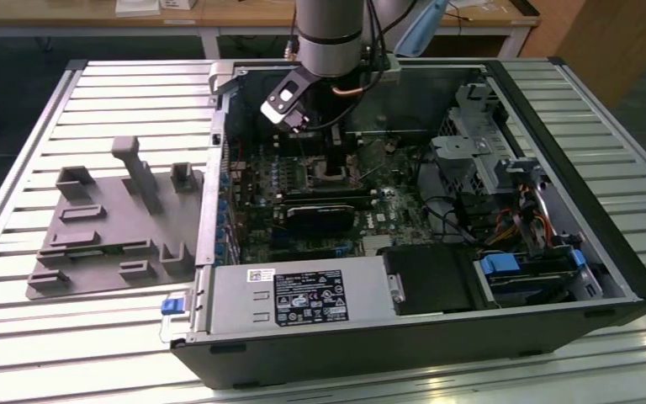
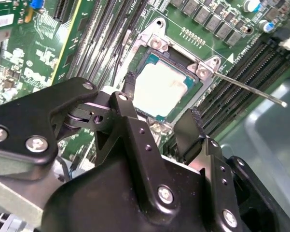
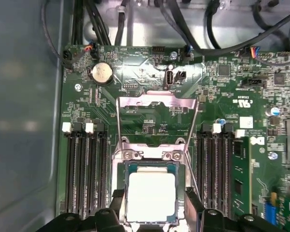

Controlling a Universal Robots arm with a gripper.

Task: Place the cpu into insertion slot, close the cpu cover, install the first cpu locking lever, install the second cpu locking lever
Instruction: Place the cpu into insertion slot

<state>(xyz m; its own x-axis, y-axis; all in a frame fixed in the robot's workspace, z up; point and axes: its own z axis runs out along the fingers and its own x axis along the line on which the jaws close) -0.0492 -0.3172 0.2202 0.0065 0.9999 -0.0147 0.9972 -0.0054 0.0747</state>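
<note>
The cpu (image 3: 152, 195) (image 2: 166, 92), a pale silvery square, lies flat in the insertion slot (image 2: 149, 60) on the green board. In both wrist views my gripper (image 3: 154, 198) (image 2: 162, 100) is open, with one black finger (image 2: 130, 82) on each side of the chip and just off its edges. The cpu cover (image 3: 157, 100), a thin silvery frame, stands swung back from the slot. One locking lever (image 2: 251, 89) sticks out free as a thin rod; two rods (image 3: 119, 125) run along the cover's sides. In the exterior view the gripper (image 1: 329, 168) is low inside the open computer case.
Black memory slots (image 3: 84, 169) flank the socket on both sides. A coin battery (image 3: 102, 72) and cables (image 3: 183, 29) lie beyond the cover. A black card (image 1: 323, 215), a power supply (image 1: 300, 299) and a drive cage (image 1: 480, 151) crowd the case. A grey fixture (image 1: 110, 227) sits on the table.
</note>
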